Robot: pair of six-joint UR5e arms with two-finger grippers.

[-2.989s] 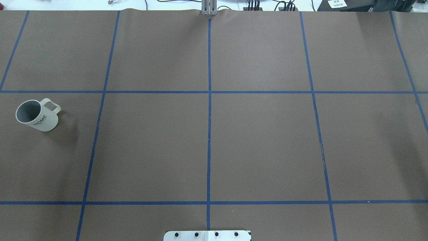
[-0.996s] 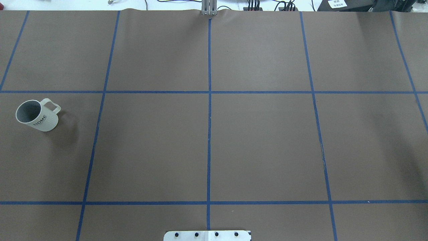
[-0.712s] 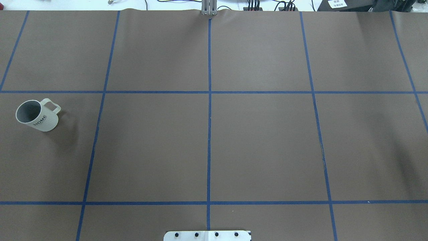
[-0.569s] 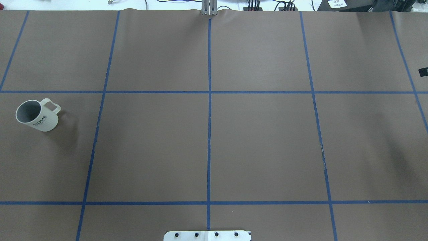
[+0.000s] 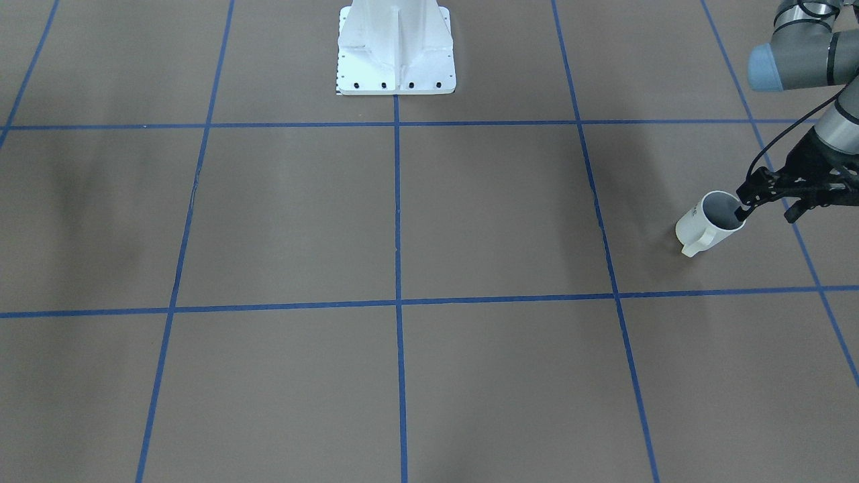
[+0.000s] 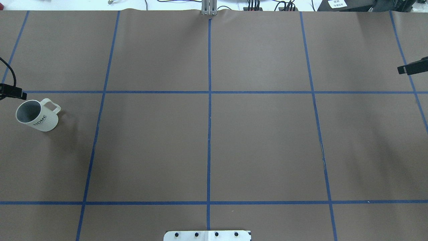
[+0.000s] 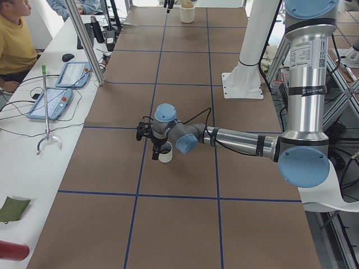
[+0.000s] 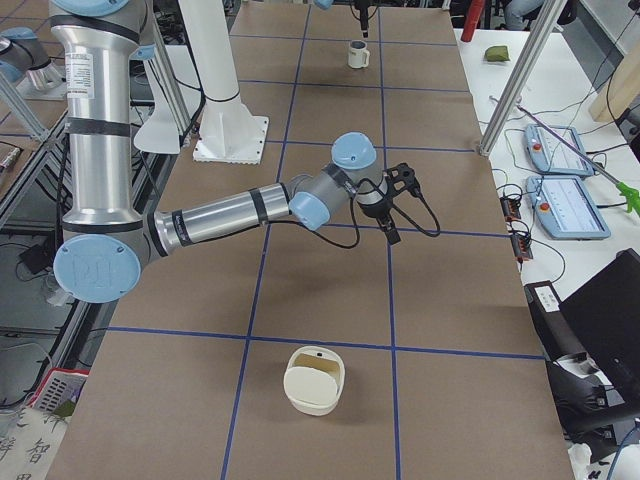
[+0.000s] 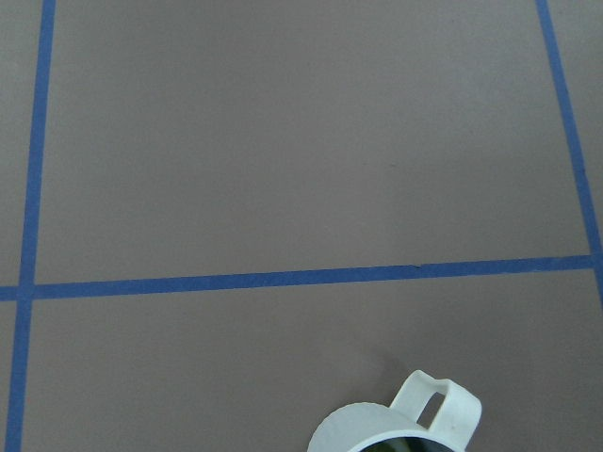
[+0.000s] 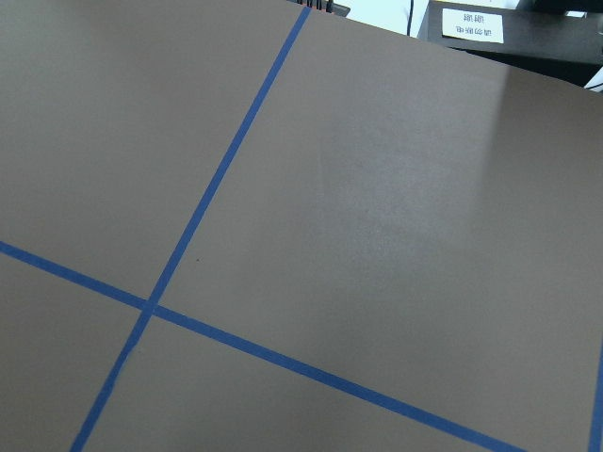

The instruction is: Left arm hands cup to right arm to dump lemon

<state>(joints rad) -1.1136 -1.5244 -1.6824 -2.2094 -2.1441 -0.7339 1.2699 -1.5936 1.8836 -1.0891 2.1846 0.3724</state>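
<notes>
As it stands upright at the left of the table (image 6: 260, 150), the cup (image 6: 36, 115) is ungripped. Just beyond, the left gripper (image 5: 765, 213) hovers by its rim, jaws apart. Farther off is the right gripper (image 6: 412, 68); its jaws stand open.

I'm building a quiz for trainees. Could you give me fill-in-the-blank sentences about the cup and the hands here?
The cup stands ___ on the table. Its wall reads ___. The hand nearest the cup is the robot's ___ one. The tape lines are ___.
Missing words: upright; HOME; left; blue.
</notes>
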